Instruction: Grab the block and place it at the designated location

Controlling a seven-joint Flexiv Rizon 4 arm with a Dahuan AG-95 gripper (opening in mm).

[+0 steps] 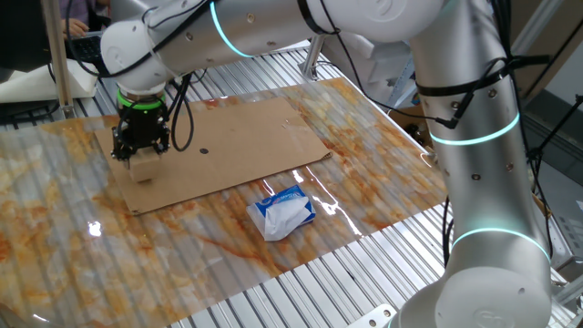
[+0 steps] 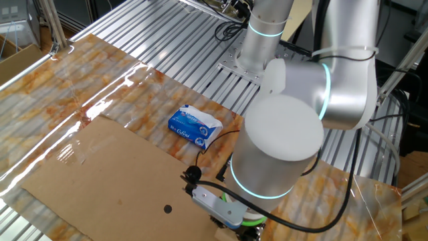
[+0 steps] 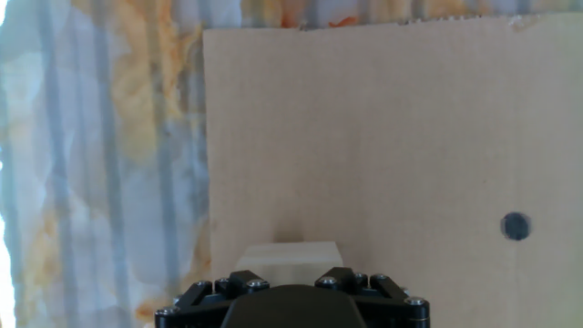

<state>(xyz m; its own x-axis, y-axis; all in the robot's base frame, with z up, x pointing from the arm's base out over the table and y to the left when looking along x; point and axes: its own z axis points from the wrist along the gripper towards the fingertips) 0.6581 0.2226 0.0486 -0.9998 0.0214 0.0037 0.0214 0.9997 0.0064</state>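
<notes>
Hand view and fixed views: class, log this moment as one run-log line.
gripper: shut on block | block: over cardboard sheet corner | black dot: uncovered | packet: off sheet

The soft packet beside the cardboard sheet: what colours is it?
Blue and white; the packet shows best in the other fixed view.

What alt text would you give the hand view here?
Seen from the hand camera, the gripper sits over the block near the left edge of the cardboard sheet. The black dot lies off to the right, apart from the block, with marbled tabletop at left.
</notes>
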